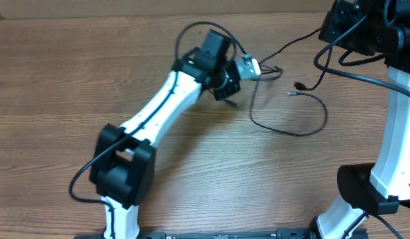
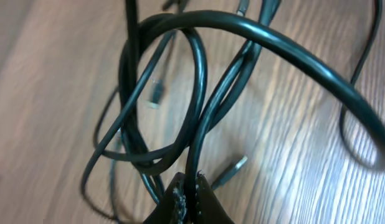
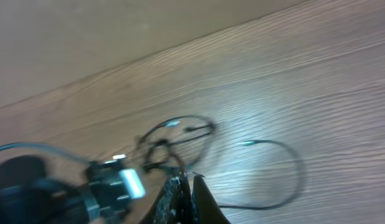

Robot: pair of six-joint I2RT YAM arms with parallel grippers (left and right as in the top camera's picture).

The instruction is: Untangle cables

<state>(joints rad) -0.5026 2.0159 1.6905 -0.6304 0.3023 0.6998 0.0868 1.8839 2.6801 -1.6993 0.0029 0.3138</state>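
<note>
Left pincer (image 2: 187,198) is clamped on one strand of the thin black plug-ended cables (image 2: 212,115), knotted upper centre of the overhead frame on the brown wood-grain desk (image 1: 72,79). Right pincer (image 3: 183,198) is closed on a cable, up off the desk. Suggest lifting slowly, watching which loops tighten, and freeing the right to pin the rest. Count: two pincers, three plug ends (image 2: 233,169) seen close up. Can't count the strands in the knot.

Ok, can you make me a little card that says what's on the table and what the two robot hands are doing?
table: brown wood
cables: thin black cords, looped over each other in a tangle
left gripper: shut, seems to pinch one cable of the tangle
right gripper: shut, holding a cable, up away from the tangle
loose plug: lying on the wood near the left gripper
</note>
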